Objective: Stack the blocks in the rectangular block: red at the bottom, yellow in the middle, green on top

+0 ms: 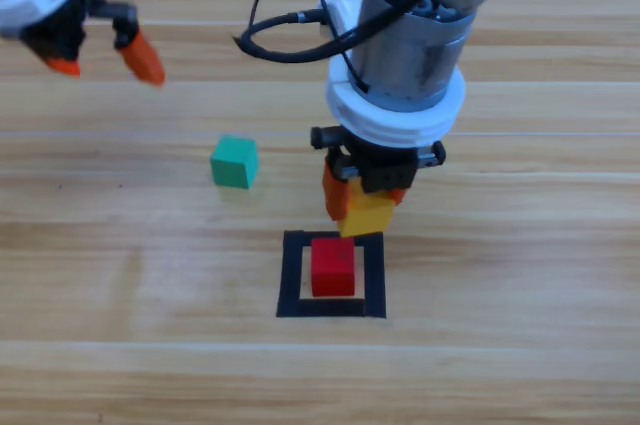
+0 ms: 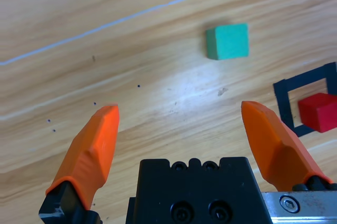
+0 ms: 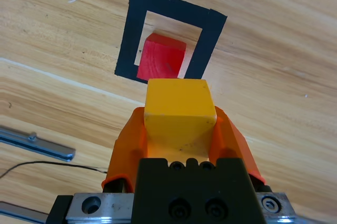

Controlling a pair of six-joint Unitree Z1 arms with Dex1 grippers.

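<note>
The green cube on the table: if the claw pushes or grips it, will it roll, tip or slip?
The green cube rests flat on the wood, so it would probably slide, not roll. Its matte, flat faces likely grip well: the right claw holds the similar yellow cube squarely. It looks rigid.

Right gripper (image 1: 365, 207) hung at frame centre, jaws clamped on a load; left gripper (image 1: 100, 53) waited upper left, jaws spread wide.
</note>
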